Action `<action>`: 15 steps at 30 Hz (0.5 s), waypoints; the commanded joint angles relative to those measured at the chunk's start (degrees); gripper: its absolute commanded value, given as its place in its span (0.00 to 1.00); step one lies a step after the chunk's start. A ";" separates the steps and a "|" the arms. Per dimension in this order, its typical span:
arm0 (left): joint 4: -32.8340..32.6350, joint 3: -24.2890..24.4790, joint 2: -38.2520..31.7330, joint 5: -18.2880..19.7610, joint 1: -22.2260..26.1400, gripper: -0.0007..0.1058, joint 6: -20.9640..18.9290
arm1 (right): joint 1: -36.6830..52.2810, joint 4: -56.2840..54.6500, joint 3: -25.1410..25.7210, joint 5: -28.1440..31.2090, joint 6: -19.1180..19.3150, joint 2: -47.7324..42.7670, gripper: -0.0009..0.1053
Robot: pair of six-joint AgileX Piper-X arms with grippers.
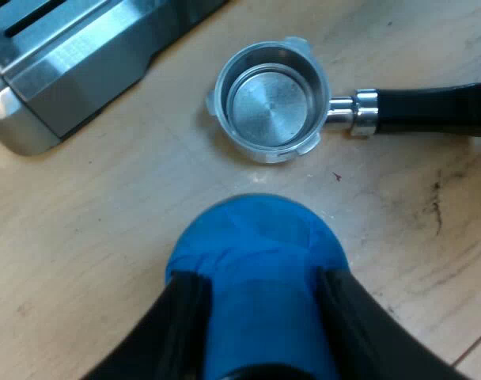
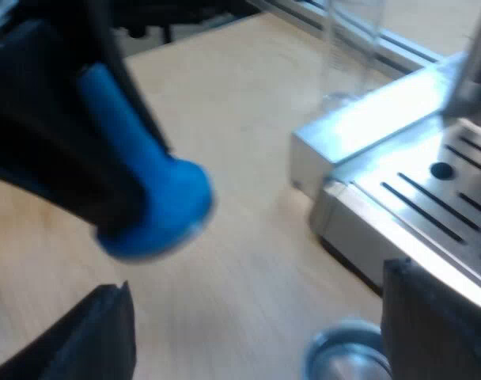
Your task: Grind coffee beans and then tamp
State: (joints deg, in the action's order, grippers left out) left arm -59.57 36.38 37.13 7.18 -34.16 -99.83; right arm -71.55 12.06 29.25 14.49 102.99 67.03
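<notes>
The tamper (image 1: 256,265) is gripped by the left jaws, the right jaws are spread empty, yet grinding is judged undone: the holder (image 1: 272,103) is unfilled.

Blue tamper (image 1: 256,277) gripped, empty metal holder (image 1: 274,101) lying loose

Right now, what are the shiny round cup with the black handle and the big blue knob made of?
The round silver holder looks like brushed metal: it gleams, with fine rings on its floor. Its black handle looks like smooth plastic or rubber; I cannot tell which. The blue tamper looks matt, maybe plastic or tape-wrapped: creases cross its top.
</notes>
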 commanded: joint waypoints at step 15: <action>2.48 0.64 -0.27 2.85 -0.34 0.01 -0.65 | -0.13 -7.00 -7.72 1.22 -2.75 -5.27 0.63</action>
State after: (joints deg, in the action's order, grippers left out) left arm -57.95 36.38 37.13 9.81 -34.21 -99.83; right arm -71.55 4.27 21.22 15.33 100.22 62.13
